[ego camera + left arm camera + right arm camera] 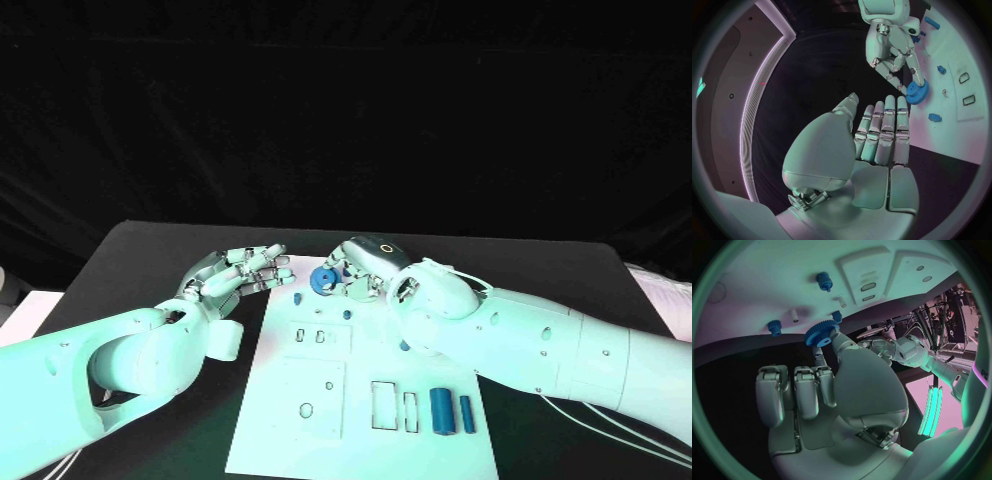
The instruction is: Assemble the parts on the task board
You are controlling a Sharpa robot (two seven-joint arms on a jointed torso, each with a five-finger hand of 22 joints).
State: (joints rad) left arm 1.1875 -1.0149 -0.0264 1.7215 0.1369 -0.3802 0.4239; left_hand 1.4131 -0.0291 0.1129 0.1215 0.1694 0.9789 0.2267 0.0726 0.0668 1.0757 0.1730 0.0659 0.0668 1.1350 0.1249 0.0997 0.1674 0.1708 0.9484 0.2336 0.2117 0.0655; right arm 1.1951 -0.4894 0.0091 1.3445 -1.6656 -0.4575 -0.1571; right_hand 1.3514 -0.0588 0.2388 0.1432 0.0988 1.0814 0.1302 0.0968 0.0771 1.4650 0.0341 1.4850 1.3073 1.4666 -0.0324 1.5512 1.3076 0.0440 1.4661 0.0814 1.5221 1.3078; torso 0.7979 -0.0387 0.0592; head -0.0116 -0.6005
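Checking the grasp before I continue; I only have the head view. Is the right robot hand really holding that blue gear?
Observer: Yes; the right wrist view shows the right robot hand pinching the blue gear at its fingertips.
Operator: And the other palm?
Observer: Left wrist view: the left robot hand holds nothing, fingers straight.
Operator: Any post near the gear?
Observer: A small white peg stands on the task board close beside it.
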